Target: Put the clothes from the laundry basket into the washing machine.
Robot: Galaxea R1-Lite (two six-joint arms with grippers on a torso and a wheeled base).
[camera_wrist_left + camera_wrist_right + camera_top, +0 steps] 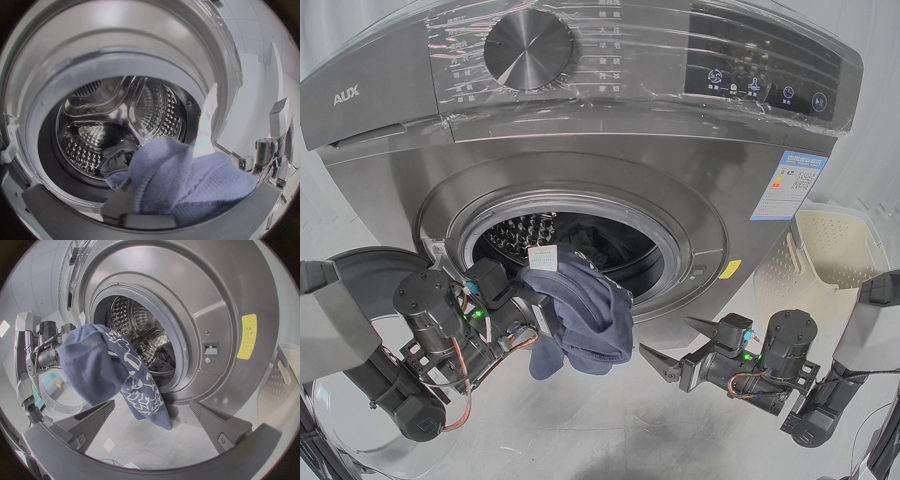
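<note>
The left gripper (pixel 545 315), clamped on a navy garment (pixel 594 312) with white lettering and a paper tag, holds it at the lower rim of the washing machine (pixel 675 181) mouth, drum straight ahead, cloth hanging lengthwise outside, while the right gripper (pixel 662 334) hangs spread nearer the laundry basket (pixel 831 250).

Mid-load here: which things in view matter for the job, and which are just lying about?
Job: navy blue printed garment; black garment in the drum; grey front-loading washing machine; cream perforated plastic laundry basket.
Lying about: white paper scrap on the floor; yellow sticker.
</note>
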